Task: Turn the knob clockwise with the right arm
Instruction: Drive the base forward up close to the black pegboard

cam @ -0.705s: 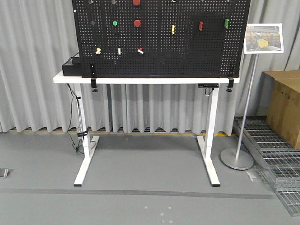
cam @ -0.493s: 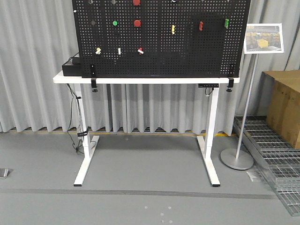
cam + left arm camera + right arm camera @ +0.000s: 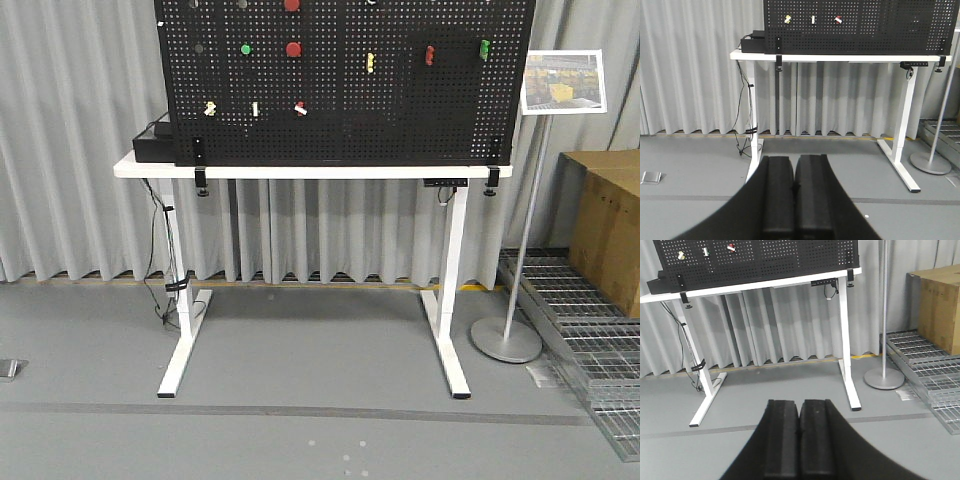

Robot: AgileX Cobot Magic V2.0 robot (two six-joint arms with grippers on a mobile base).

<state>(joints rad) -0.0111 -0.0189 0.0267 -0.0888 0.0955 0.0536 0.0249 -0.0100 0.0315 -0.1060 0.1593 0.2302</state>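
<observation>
Right wrist-mounted view puts the right claw (image 3: 799, 440) at 6 o'clock in frame, its two black pads pressed flat together with nothing between them, above the grey floor (image 3: 790, 385). Left wrist-mounted view has the left claw (image 3: 795, 200) the same way, pads closed on each other and empty. Both are well apart from the white tabletop (image 3: 300, 171) on white legs, which lies toward 12 o'clock from each claw. Upright on it stands the black perforated pegboard (image 3: 400, 110). The round red knob (image 3: 293, 49) is fixed to the board's face, toward 11 o'clock from its middle, with a small green round button (image 3: 245, 49) near it at 9 o'clock. At 3 o'clock from the tabletop stand a framed sign on a metal pole (image 3: 563, 81) and a brown cardboard box (image 3: 605, 225). A grey pleated curtain (image 3: 80, 150) hangs behind.
</observation>
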